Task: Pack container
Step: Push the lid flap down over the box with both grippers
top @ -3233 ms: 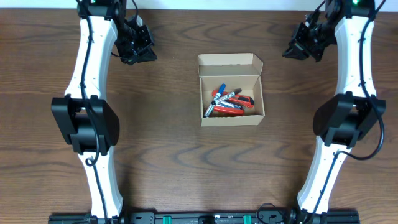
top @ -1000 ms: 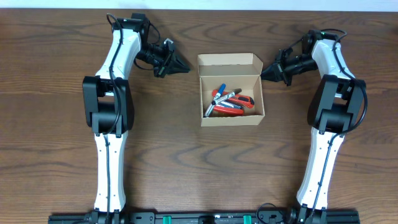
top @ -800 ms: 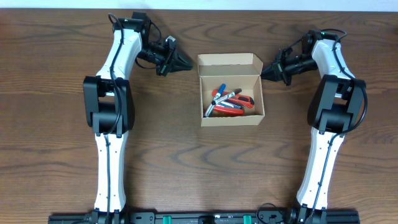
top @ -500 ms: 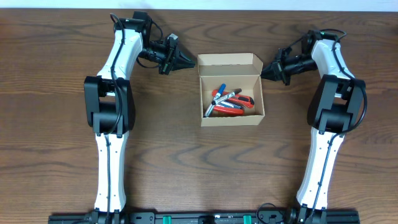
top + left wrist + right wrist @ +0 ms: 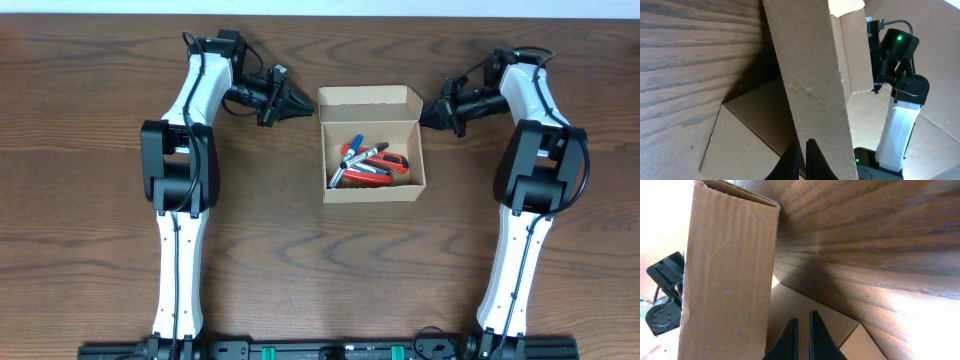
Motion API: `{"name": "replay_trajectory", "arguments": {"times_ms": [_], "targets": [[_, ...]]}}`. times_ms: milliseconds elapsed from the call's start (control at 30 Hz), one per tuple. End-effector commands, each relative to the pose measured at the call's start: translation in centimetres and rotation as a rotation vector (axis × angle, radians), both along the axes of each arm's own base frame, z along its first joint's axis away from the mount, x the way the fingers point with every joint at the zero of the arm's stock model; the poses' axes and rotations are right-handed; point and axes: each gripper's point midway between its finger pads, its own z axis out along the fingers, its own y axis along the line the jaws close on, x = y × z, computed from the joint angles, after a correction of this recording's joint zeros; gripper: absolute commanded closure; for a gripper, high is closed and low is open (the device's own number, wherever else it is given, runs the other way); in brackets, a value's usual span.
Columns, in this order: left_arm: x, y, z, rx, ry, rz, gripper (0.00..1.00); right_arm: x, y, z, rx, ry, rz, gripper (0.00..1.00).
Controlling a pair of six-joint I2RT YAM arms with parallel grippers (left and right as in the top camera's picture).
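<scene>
The left pincer (image 5: 303,107), clenched empty, points just beside the left edge of the open lid of the container (image 5: 372,192), which sits mid-surface (image 5: 300,260) holding markers (image 5: 365,162), while the right pincer (image 5: 425,118), likewise clenched empty, noses at the lid's right edge.

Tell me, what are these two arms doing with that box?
Two robot arms flank an open cardboard container on the table, with markers lying inside. The left fingers and right fingers are both shut, holding nothing, and point at the raised lid flap from either side. Whether they touch it is unclear.
</scene>
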Motion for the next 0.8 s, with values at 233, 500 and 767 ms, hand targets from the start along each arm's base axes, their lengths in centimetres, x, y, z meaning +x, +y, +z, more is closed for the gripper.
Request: {"name": "replay_trajectory", "arguments": {"times_ms": [233,500,767], "targets": [[0.1,0.4,-1.4,-0.082,0.065,0.025,0.94,-0.2,0.6,-0.1,0.028,0.0,0.009,0.99],[-0.4,-0.8,-2.2,-0.129,0.091,0.007,0.94,-0.1,0.7,0.0,0.039,-0.001,0.007,0.98],[-0.7,-1.6,-1.8,-0.151,0.09,-0.008,0.94,0.1,1.2,0.8,0.088,-0.024,0.005,0.99]]}}
